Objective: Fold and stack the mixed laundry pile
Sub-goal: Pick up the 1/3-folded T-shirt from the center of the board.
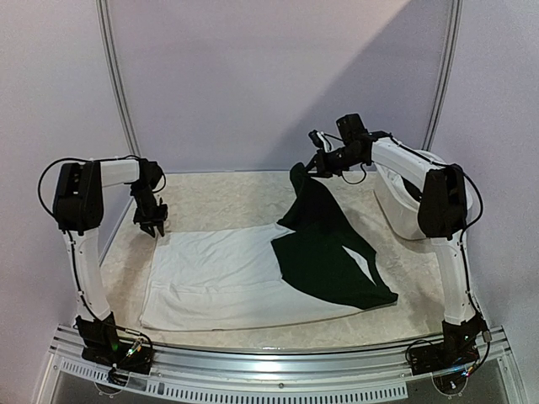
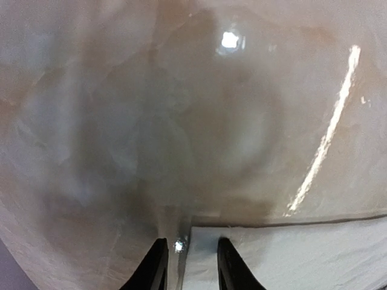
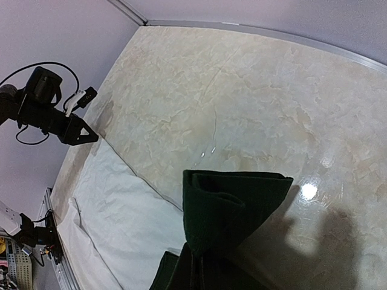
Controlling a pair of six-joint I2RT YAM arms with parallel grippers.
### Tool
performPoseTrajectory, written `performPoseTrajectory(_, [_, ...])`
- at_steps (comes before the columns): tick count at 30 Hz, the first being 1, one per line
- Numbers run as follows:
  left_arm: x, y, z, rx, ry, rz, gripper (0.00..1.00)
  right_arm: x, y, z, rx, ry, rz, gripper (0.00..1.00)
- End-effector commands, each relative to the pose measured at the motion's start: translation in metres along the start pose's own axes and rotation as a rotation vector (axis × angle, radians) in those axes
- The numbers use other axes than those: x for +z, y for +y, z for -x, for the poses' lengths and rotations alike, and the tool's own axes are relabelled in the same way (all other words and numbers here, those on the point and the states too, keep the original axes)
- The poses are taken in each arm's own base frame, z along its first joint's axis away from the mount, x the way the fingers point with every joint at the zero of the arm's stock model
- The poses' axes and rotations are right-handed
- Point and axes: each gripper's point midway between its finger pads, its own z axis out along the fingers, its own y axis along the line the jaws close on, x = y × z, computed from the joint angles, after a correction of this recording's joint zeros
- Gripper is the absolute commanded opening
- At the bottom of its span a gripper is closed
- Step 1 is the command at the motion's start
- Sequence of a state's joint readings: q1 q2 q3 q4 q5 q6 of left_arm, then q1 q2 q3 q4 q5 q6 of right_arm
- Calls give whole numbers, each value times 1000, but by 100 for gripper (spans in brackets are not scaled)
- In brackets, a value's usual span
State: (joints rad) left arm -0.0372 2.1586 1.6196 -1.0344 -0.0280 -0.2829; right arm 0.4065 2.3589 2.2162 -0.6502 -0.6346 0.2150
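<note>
- The dark green garment (image 1: 333, 261) is pinched at its top by the right gripper (image 1: 312, 166), which is closed on the cloth and holds it up over the far right part of the surface (image 1: 227, 198).
- From that raised pinch the green cloth runs down and toward the near right. Its lower half lies spread on the surface, overlapping the right end of the white garment (image 1: 219, 273).
- So its long axis slopes from the high far point down to the near right edge, and the right arm is the nearer one by far.
- In the right wrist view the green cloth (image 3: 230, 205) hangs bunched and folded over itself just below the camera. It looks soft, matte and very dark, with a thick doubled edge.
- The white garment lies flat and fairly smooth, with its long side running left to right across the near half of the surface.
- The left gripper (image 1: 153, 225) hovers at the white garment's far left corner, well apart from the green cloth.
- The left wrist view shows the left gripper (image 2: 188, 266) narrowly parted and holding nothing, with the white corner (image 2: 290, 260) just under its right finger.
- A white tub (image 1: 400, 215) stands at the right, behind the right arm.
- My judgement: spreading the green piece flat would call for a second grip on its free end, which lies toward the near right.
</note>
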Motion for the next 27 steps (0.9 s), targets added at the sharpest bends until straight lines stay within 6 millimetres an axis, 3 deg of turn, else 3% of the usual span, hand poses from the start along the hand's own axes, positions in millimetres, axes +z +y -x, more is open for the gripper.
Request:
performPoseTrajectory(1, [8, -4, 21, 40, -25, -26, 28, -20, 17, 9, -39, -22, -15, 0])
performPoseTrajectory(7, [13, -12, 26, 53, -14, -61, 21, -19, 15, 6, -32, -13, -25, 0])
performPoseTrajectory(16, [17, -8, 11, 57, -4, -57, 17, -18, 10, 7, -26, -20, -53, 0])
performPoseTrajectory(22, [21, -9, 3, 62, -2, -74, 1, -20, 9, 7, -27, -17, -66, 0])
performPoseTrajectory(27, [8, -16, 5, 71, -40, -113, 0, -24, 11, 9, -41, -22, -72, 0])
